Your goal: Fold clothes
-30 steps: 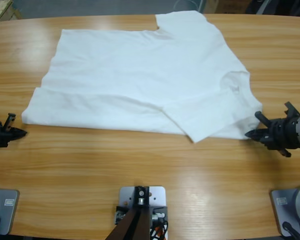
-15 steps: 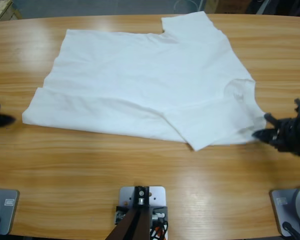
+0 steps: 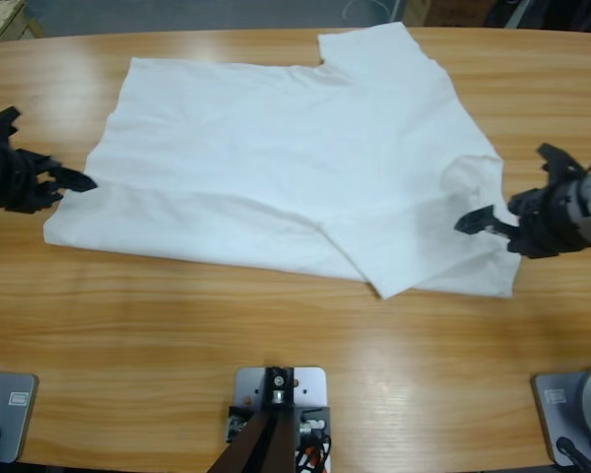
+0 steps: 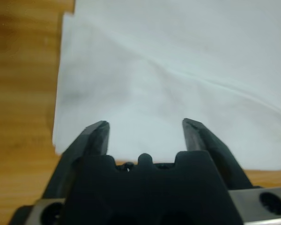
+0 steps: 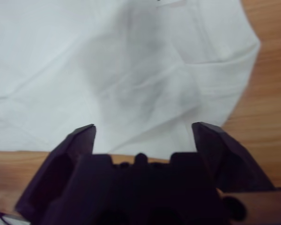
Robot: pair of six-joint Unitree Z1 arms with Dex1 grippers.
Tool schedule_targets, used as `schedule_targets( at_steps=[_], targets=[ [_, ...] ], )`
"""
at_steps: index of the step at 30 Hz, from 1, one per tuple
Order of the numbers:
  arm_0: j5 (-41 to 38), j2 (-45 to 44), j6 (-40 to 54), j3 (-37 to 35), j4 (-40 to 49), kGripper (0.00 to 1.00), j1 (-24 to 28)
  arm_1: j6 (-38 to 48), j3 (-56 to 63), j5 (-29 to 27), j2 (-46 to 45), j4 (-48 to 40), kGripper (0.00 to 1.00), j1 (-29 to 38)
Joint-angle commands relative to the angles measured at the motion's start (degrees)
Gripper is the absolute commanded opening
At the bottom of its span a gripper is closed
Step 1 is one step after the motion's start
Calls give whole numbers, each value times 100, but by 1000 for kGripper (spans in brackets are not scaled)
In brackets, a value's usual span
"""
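Looking down, we see the white T-shirt [image 3: 295, 148] lying spread on the wooden table [image 3: 276, 335], its near sleeve folded in over the body. Our left claw [image 3: 77, 181] sits at the shirt's left edge, jaws spread wide with nothing between them. Our right claw [image 3: 476, 223] sits over the shirt's right side by the collar, jaws also wide apart and holding nothing, cloth below them.
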Motion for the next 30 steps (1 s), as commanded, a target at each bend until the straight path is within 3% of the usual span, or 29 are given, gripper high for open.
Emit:
schedule_targets(
  at_steps=[1, 13, 21, 25, 30],
  targets=[
    [267, 1133, 503, -338, -170, 918, -53, -73, 19, 123, 724, -325, 648, 318],
    [268, 1766, 564, 31, -396, 919, -198, -21, 19, 148, 1111, -622, 651, 318],
    [188, 1277, -423, 695, -212, 922, -1175, 218, 293, 227, 1074, -671, 655, 628],
    [119, 838, -1114, 922, 180, 922, -1695, 452, 537, 236, 942, -536, 665, 830],
    [114, 680, -1366, 685, 1101, 948, -1725, 647, 678, 266, 712, -251, 705, 1023]
  ],
)
